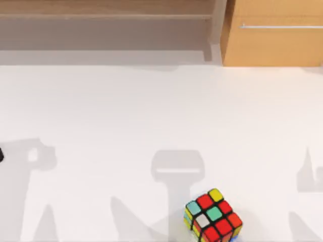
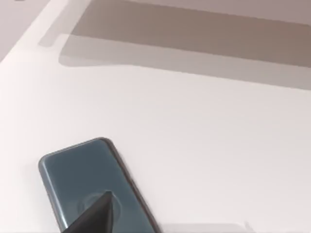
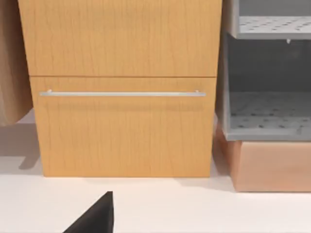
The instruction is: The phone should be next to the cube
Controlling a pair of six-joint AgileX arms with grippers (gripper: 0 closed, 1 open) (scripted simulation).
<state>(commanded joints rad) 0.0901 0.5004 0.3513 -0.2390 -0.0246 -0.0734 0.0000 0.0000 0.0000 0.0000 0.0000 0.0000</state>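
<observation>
Left gripper [image 2: 92,216] above phone [image 2: 90,182], finger state untellable; cube [image 1: 213,217] well apart: risk of thin glossy phone slipping in transit

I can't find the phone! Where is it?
The phone lies flat on the white table in the left wrist view, right below the left gripper's fingertip, far from the cube.

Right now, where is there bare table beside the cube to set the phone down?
The cube sits near the table's front edge, right of centre. Bare surface borders its left, right and far sides, widest to the left. In front of it there is almost none. The phone lies flat under the left gripper's fingertip.
</observation>
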